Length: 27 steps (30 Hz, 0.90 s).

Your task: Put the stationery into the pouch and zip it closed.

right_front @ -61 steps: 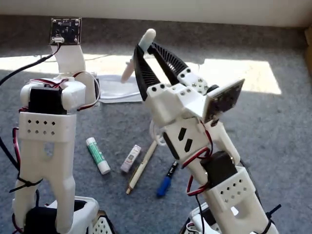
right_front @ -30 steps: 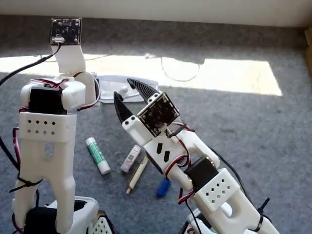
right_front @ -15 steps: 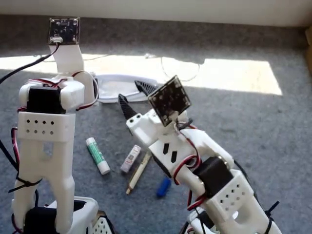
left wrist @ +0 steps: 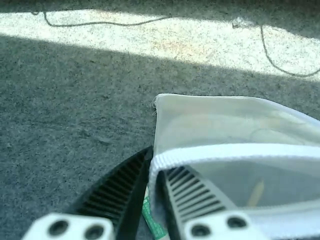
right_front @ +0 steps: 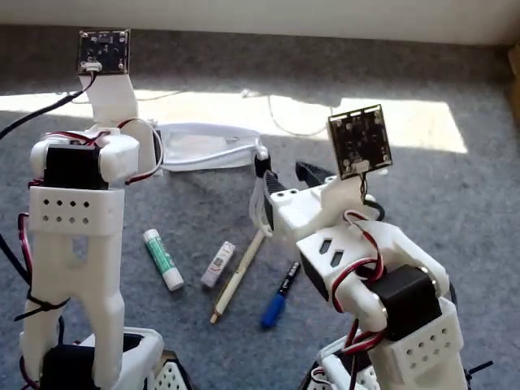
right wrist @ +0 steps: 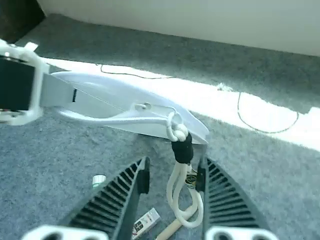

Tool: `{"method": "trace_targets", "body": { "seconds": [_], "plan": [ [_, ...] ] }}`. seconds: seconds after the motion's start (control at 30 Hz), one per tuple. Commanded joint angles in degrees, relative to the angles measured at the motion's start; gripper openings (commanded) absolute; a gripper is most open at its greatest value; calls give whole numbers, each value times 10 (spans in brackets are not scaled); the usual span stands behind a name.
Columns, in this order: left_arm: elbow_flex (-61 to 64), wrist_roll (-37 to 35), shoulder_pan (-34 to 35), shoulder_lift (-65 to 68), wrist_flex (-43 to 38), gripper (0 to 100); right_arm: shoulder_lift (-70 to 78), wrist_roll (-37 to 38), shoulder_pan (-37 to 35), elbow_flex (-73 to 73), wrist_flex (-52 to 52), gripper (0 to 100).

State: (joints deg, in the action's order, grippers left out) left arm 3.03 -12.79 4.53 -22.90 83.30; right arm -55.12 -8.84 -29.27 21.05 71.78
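The white translucent pouch (right_front: pixel 203 150) is held up above the grey carpet, and my left gripper (left wrist: pixel 155 165) is shut on the corner of its zip edge (left wrist: pixel 225 152). At the pouch's other end hangs a white zip cord (right wrist: pixel 182 195) with a black knot. My right gripper (right_front: pixel 286 183) is open there, and the cord loop hangs between its fingers (right wrist: pixel 220 195), close to one of them. On the carpet nearer the arm bases lie a green-and-white glue stick (right_front: pixel 162 258), a small white tube (right_front: pixel 218 264), a beige pen (right_front: pixel 236 276) and a blue marker (right_front: pixel 279 294).
A thin cable (right_front: pixel 301 126) trails over the sunlit strip of carpet (right_front: pixel 406 126) behind the pouch. A pale wall (right_front: pixel 325 16) borders the far side. The two arm bases stand at the near edge.
Two seconds ago the right gripper held a white pen high over the pouch. It dropped to the pouch, now holds nothing, and has swung right to the zip cord. The left arm stayed put.
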Motion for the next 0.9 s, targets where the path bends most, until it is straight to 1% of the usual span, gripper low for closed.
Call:
{"method": "trace_targets", "body": {
  "seconds": [0.0,0.17,0.33,0.57,0.77,0.87],
  "plan": [
    [-7,-4,12,5,5,6,-13,-17,29,24,10,149],
    [-7,-4,12,7,5,6,-13,-42,52,96,6,149],
    [-7,-3,13,8,5,6,-12,-65,53,151,6,149],
    [-7,-3,51,5,5,6,-6,-105,53,175,5,149],
    [5,-3,50,5,5,6,119,-144,91,169,6,149],
    [7,-3,51,5,5,6,184,-168,99,168,5,149]
  ]
}}
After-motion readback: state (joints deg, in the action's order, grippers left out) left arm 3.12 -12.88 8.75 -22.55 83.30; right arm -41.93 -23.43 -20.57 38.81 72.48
